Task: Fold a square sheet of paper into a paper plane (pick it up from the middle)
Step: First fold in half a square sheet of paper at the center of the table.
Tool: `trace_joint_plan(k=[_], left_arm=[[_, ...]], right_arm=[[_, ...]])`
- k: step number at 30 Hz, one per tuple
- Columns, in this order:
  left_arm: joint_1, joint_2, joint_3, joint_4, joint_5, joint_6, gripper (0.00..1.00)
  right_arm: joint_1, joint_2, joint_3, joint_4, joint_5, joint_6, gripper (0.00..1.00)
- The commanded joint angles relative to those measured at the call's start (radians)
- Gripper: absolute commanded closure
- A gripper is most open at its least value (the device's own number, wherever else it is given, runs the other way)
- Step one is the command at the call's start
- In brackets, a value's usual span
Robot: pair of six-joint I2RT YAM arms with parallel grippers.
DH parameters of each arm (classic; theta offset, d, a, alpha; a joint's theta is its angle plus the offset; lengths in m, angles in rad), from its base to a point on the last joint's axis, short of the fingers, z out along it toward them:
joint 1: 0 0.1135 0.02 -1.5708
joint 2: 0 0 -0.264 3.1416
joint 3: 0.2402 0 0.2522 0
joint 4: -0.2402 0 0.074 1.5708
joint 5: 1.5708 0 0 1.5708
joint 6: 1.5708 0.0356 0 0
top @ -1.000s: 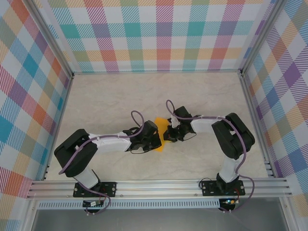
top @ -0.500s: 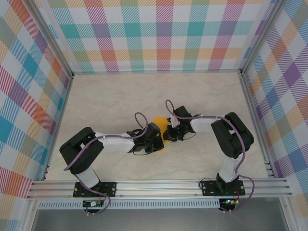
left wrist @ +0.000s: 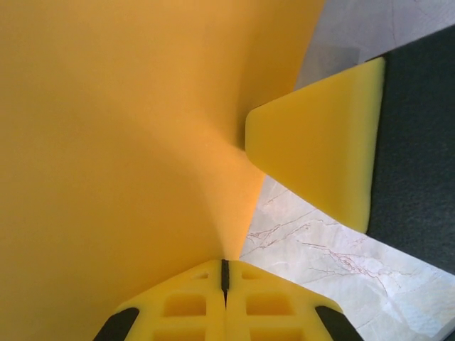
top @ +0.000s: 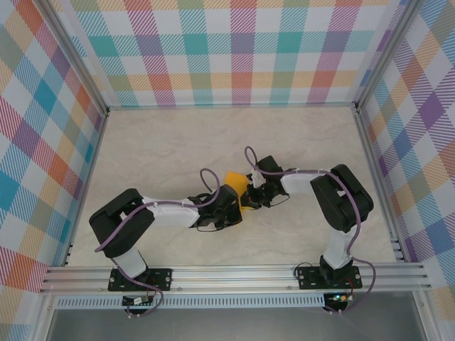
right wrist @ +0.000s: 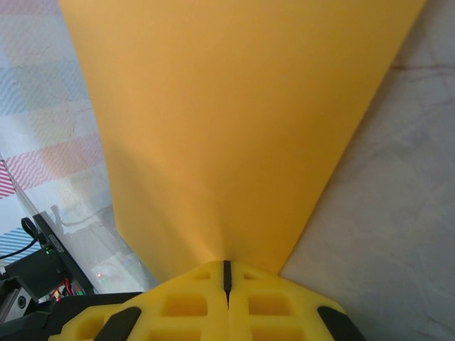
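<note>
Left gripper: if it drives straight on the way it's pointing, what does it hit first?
Most likely the table top, just below its fingertips; the right gripper's yellow finger sits off to the right in the left wrist view, pinching the same orange sheet that the left gripper holds. Depth is hard to judge.

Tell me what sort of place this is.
Probably a lab robot cell: plaid backdrop panels wall in a marble-look table, aluminium rails frame it, and the left arm and right arm are bolted to the near rail.
</note>
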Motion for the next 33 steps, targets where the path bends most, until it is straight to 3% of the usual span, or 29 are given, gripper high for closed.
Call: trace_joint_plan(k=[1, 25, 33], left_arm=[[-0.042, 0.045, -0.053, -0.080, 0.010, -0.028, 0.96], [-0.046, 0.047, -0.066, -0.130, 0.011, -0.031, 0.98], [-0.046, 0.045, -0.051, -0.128, 0.007, -0.029, 0.98]], right_arm=[[-0.017, 0.036, 0.006, 0.025, 0.041, -0.031, 0.98], [-0.192, 0.162, 0.251, -0.027, 0.169, -0.065, 0.98], [-0.200, 0.184, 0.344, -0.080, 0.161, -0.084, 0.97]])
